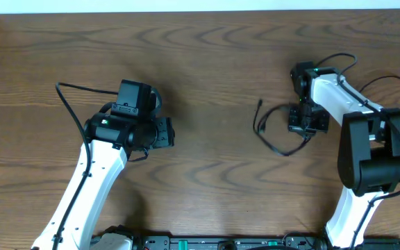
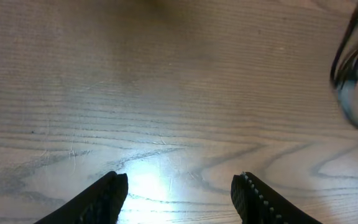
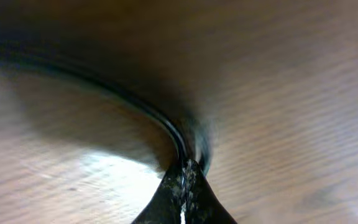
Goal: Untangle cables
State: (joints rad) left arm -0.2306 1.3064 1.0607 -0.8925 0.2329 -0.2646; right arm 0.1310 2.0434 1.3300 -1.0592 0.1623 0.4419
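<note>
The right end effector [image 3: 184, 180] is pinched tight on the black cable [image 3: 135, 102], which loops on the right side of the desk [image 1: 207, 62]. The left end effector [image 2: 182, 183] hangs with its jaws parted above the desk, well apart from the cable.

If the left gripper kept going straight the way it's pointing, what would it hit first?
Probably the bare table: the open left gripper aims at plain wood, black cable off to its side.

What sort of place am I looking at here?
Likely a robotics lab or test bench: a white left arm and right arm stand at a wooden table, a thin black cable lying on it.
</note>
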